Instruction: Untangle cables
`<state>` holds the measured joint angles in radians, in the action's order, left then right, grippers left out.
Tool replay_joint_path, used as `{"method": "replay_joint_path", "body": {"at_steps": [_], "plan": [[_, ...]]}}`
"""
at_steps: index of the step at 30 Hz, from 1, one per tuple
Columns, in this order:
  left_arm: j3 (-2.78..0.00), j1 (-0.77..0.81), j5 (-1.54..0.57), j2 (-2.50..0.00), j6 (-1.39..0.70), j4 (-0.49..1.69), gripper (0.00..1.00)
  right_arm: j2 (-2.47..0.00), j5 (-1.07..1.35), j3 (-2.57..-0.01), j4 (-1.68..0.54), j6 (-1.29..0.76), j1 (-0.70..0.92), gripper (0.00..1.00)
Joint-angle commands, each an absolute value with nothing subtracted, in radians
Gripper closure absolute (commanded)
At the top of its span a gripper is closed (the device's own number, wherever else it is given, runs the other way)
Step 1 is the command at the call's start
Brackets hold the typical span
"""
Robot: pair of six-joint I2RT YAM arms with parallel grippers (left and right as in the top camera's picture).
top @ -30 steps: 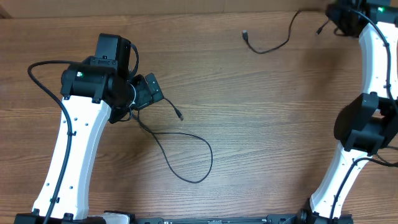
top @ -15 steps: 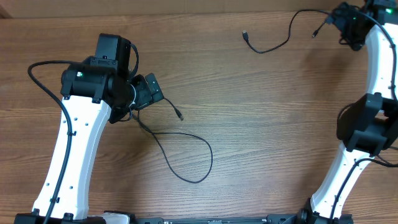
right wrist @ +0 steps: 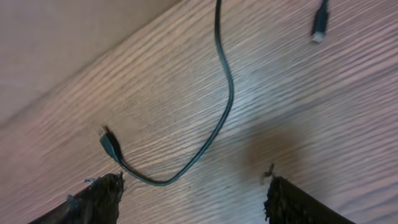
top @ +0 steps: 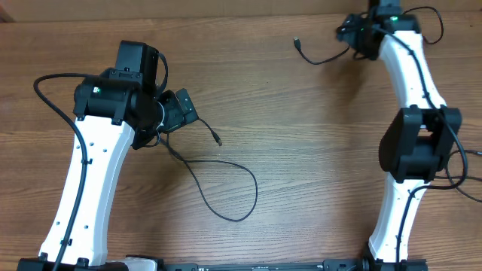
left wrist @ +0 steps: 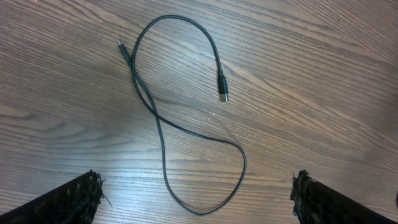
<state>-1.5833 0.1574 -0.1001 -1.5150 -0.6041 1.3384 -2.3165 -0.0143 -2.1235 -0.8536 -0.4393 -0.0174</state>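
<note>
Cables point(top: 256, 190) lie separated — the looped cable point(left wrist: 157, 118) just below the left gripper point(left wrist: 196, 190), the short cable point(right wrist: 231, 93) well apart from it, beneath the right gripper point(right wrist: 189, 193). Both grippers gape empty — I'd pinch the loop near a plug point(left wrist: 222, 93) and draw it straight, slowly.

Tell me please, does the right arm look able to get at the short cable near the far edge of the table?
Probably yes. The right gripper hangs right over that cable with its jaws open and empty. The cable lies loose on the table, with nothing covering it.
</note>
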Motion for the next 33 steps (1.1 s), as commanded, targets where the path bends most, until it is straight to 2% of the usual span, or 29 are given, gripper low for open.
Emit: {"method": "replay_joint_path", "body": {"at_steps": [1,5,7,9,14,23,33], "plan": [[-1.590,0.164,-0.093,-1.518,-0.617,1.337,0.00,-2.318,-0.104,-2.062,-0.807,-0.486,0.004,0.26],[-1.590,0.164,-0.093,-1.518,-0.617,1.337,0.00,-2.320,-0.192,-1.988,-0.745,-0.553,0.032,0.32],[-1.590,0.164,-0.093,-1.518,-0.617,1.337,0.00,-2.320,-0.221,-1.953,-0.715,-0.554,0.042,0.41],[-1.590,0.164,-0.093,-1.518,-0.617,1.337,0.00,-2.320,-0.236,-1.922,-0.682,-0.554,0.053,0.43],[-1.590,0.164,-0.093,-1.518,-0.617,1.337,0.01,-2.327,-0.235,-1.851,-0.569,-0.554,0.086,0.38],[-1.590,0.164,-0.093,-1.518,-0.617,1.337,0.01,-2.383,-0.244,-1.850,-0.498,-0.554,0.129,0.32],[-1.590,0.164,-0.093,-1.518,-0.617,1.337,0.01,-2.422,-0.277,-1.850,-0.471,-0.600,0.129,0.35]]}}
